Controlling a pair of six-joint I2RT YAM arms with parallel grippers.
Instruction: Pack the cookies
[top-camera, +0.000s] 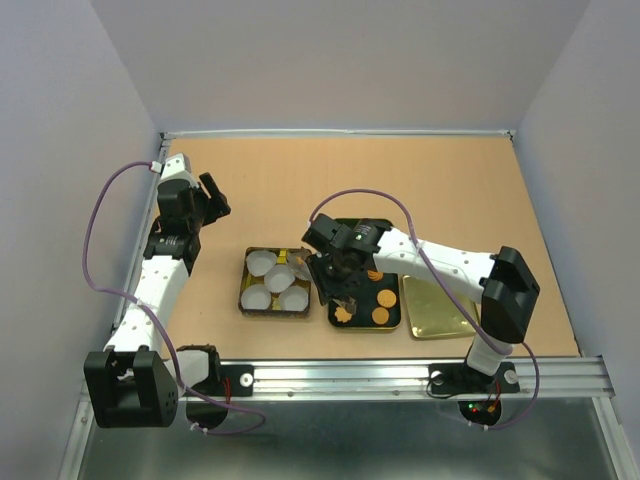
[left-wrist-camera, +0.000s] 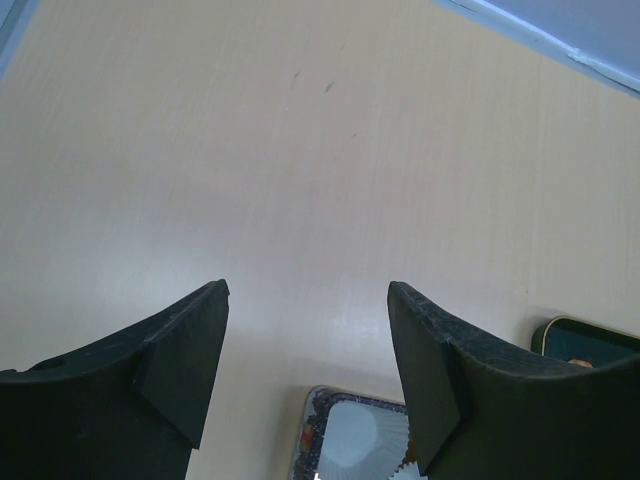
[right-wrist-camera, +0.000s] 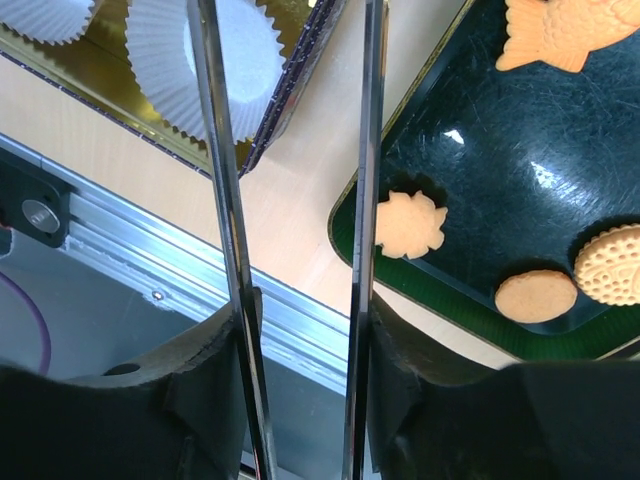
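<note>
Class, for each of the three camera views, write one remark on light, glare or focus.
Top view: soft, even light on the table, no hard shadows. Left wrist view: the table looks pale, the left pincer near-black against it. Right wrist view: a white glare spot on the green tray; the flower cookie is sharp.

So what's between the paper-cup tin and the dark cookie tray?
Just a bare strip of table, clearest in the right wrist view; the tin and tray don't touch.
</note>
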